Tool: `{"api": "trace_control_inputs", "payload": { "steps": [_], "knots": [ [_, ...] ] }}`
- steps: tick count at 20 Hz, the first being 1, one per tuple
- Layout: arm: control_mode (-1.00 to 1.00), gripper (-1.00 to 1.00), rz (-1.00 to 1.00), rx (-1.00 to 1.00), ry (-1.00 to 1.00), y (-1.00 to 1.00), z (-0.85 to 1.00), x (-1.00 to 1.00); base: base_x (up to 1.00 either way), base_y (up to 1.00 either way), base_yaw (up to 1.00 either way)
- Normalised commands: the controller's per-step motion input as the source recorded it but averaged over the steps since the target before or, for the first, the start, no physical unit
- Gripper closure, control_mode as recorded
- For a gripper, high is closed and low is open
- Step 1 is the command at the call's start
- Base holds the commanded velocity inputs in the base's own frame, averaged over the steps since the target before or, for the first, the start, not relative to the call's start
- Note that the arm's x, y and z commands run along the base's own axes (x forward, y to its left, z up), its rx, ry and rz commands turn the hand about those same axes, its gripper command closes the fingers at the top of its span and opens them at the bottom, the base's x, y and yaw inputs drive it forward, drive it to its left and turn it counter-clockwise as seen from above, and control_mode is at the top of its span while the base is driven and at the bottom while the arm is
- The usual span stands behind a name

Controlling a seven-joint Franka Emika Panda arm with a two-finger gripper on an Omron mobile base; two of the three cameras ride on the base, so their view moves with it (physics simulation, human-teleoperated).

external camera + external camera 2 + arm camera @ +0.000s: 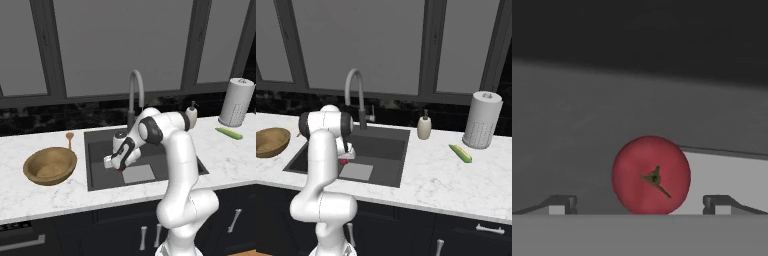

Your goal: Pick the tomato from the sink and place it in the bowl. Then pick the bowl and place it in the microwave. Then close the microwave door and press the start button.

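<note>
Red tomato (651, 175) (stem up) sits between the wide-spread fingers (563, 204) in the sink (100, 150).

The tomato (651, 175) sits on the dark grey floor of the sink (572, 130), green stem facing the camera, at the edge of the pale square (727, 175). The gripper (641, 204) is spread wide, one fingertip (562, 204) on each side of the tomato, neither touching it.
</note>
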Motion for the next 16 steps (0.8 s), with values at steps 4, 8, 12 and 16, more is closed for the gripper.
{"api": "trace_control_inputs", "payload": {
  "steps": [4,8,12,16],
  "knots": [
    [-1.0,-1.0,0.0,0.0,0.0,0.0,-0.12,0.0,0.0,0.0,0.0],
    [-1.0,-1.0,0.0,0.0,0.0,0.0,-0.18,0.0,0.0,0.0,0.0],
    [-1.0,1.0,0.0,0.0,0.0,0.0,-0.22,0.1,0.0,0.0,0.0],
    [-1.0,1.0,0.0,0.0,0.0,0.0,-0.3,0.56,0.0,0.0,0.0]
  ]
}}
